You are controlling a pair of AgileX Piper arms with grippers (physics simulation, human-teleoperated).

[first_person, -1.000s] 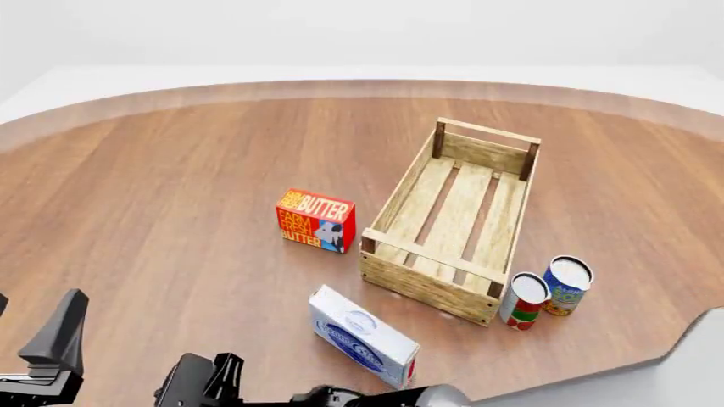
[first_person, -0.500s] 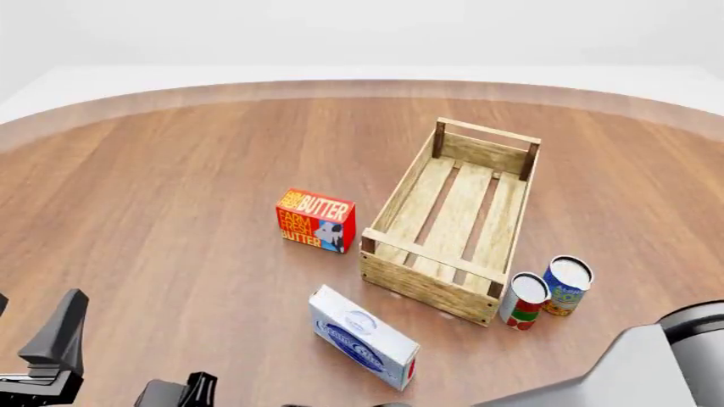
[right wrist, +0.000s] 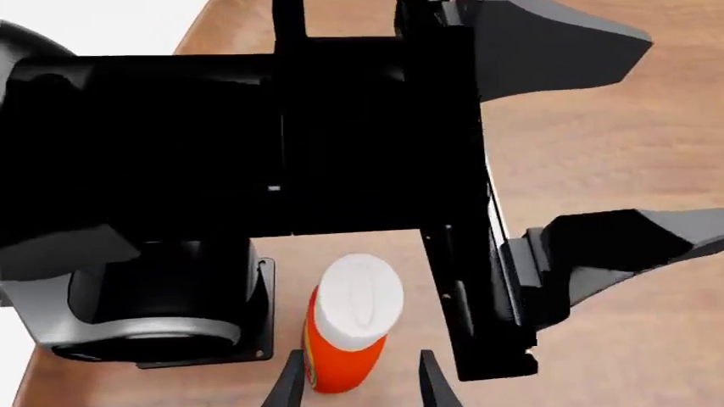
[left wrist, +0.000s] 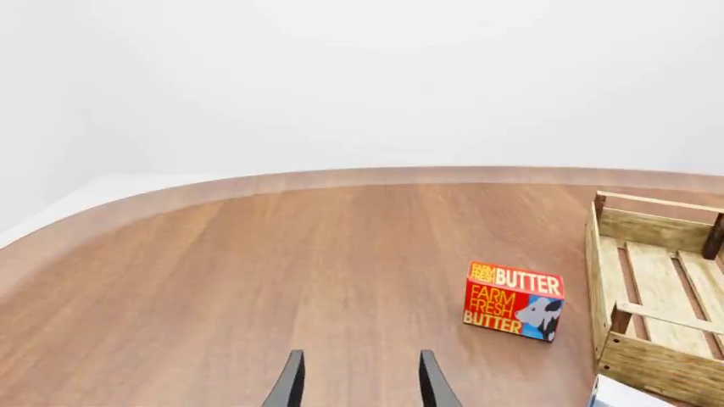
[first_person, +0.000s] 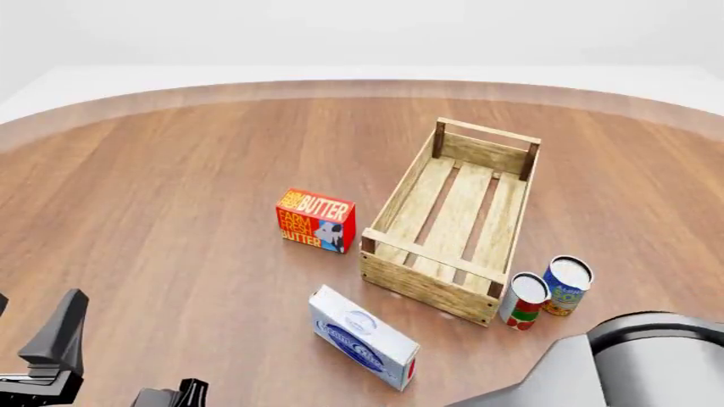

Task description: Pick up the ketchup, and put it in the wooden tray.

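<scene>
In the right wrist view the ketchup [right wrist: 348,326] stands low in the frame, just ahead of the right claw [right wrist: 355,377], whose fingers are apart with nothing between them. The step is the approach: judging from this, the fingers should straddle the orange body below the white cap, steering clear of the dark body [right wrist: 260,127] close beside it. The wooden tray [first_person: 453,222] waits at centre right of the front view; the left claw [left wrist: 358,383] is parted and empty.

Round-edged wood-grain table [first_person: 169,195], plain white surround, even shadowless light.

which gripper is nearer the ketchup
Right. The right gripper has the ketchup just ahead of its fingertips; the left gripper faces bare table, no ketchup in its view.
</scene>
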